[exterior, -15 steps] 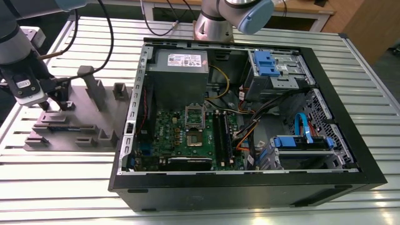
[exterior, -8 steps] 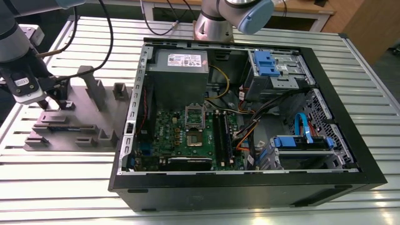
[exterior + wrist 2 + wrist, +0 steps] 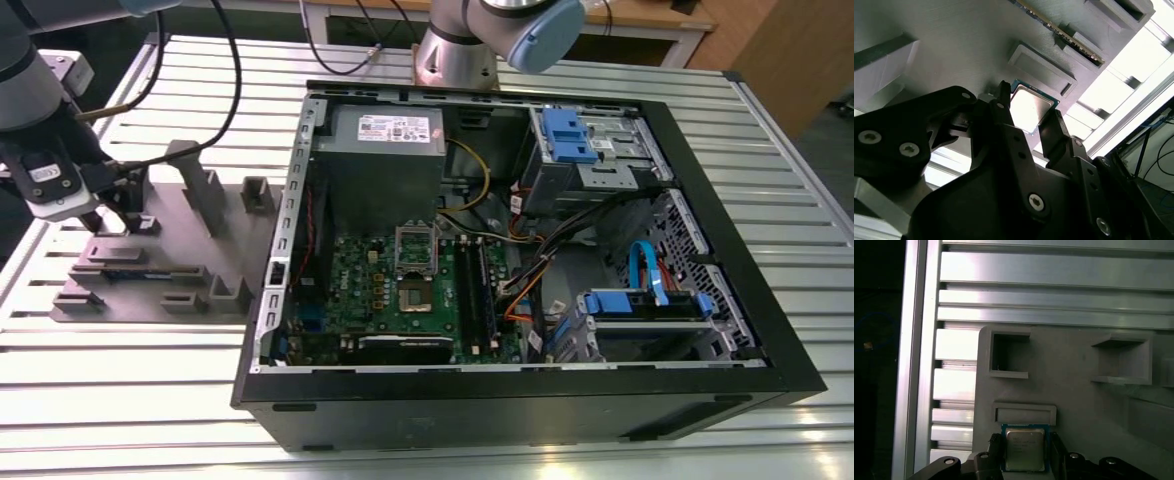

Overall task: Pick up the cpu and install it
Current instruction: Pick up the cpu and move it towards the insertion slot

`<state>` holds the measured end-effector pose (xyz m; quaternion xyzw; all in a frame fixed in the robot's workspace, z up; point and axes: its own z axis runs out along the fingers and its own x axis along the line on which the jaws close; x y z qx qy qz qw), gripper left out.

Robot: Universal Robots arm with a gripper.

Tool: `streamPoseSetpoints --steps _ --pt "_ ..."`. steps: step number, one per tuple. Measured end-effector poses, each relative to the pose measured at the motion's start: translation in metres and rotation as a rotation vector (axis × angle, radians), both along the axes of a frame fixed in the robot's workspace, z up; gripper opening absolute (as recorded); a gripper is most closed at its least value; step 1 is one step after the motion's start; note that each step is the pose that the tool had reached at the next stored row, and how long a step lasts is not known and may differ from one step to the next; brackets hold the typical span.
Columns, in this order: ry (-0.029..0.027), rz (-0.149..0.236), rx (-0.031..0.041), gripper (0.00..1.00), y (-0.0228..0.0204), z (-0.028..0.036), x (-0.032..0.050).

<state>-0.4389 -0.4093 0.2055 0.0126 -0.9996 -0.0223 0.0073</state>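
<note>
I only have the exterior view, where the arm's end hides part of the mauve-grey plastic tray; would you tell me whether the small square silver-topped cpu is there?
Observer: Yes, in both wrist views the small flat square cpu with its shiny silver top lies on the mauve-grey plastic tray.
Operator: Thank you. Where is the gripper relative to it?
Observer: The black gripper sits directly over the cpu, centred on it.
Operator: What is beside the cpu?
Observer: A low raised rectangular block of the tray, close along one edge.
</note>
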Motion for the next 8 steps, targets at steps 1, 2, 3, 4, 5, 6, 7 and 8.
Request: streamPoseSetpoints --steps 1,2,3,4,5,6,7,8 --pt "0.0001 0.0 -0.0001 0.47 0.0 0.0002 0.0" --pt "0.0001 0.0 0.0 0.47 0.0 0.0004 0.0" --pt "0.0 0.0 0.0 0.47 0.0 0.0008 0.0" --pt "0.0 0.0 0.0 0.47 0.0 0.0013 0.0" --pt "0.0 0.0 0.0 0.47 0.0 0.0014 0.0" --pt "0.0 0.0 0.0 0.47 0.0 0.0016 0.0" --pt "0.0 0.0 -0.0001 0.47 0.0 0.0018 0.0" --pt "0.0 0.0 0.0 0.47 0.0 0.002 0.0"
